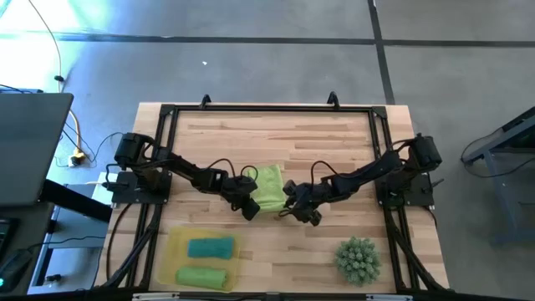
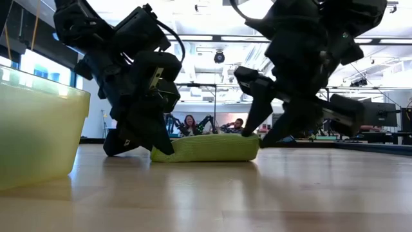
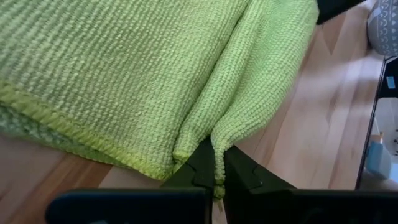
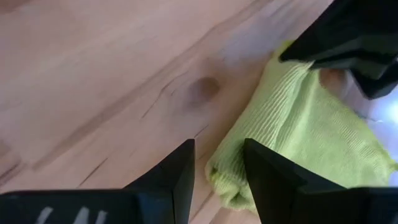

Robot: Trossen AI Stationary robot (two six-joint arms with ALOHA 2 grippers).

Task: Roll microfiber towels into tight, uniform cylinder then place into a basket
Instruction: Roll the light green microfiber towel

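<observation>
A lime-green towel (image 1: 269, 186) lies folded over in a low, loose bundle on the wooden table (image 1: 334, 142), near its middle; it also shows in the low view (image 2: 206, 147). My left gripper (image 1: 249, 206) is at the towel's near left corner, shut on it (image 3: 217, 171). My right gripper (image 1: 294, 209) is open at the towel's near right corner, a finger on either side of that corner (image 4: 217, 165). The yellow basket (image 1: 171, 251) stands at the near left. It holds a rolled blue towel (image 1: 209, 247) and a rolled green towel (image 1: 201, 276). My left gripper pinches a narrow fold of the towel at its near corner (image 3: 219, 155) between its two fingers. The fingers slant down from the table's near left side. The rest of the towel lies on the table, and a ridge of cloth runs away from the fingers. My right gripper: I cannot tell whether its fingers (image 4: 264, 177) touch the towel's corner (image 4: 227, 180).
A green spiky ball (image 1: 359, 259) sits at the near right. A black frame (image 1: 267, 109) runs along the table's edges. There is bare wood beyond and to the right of the towel. People sit in the room far behind the table (image 2: 190, 122).
</observation>
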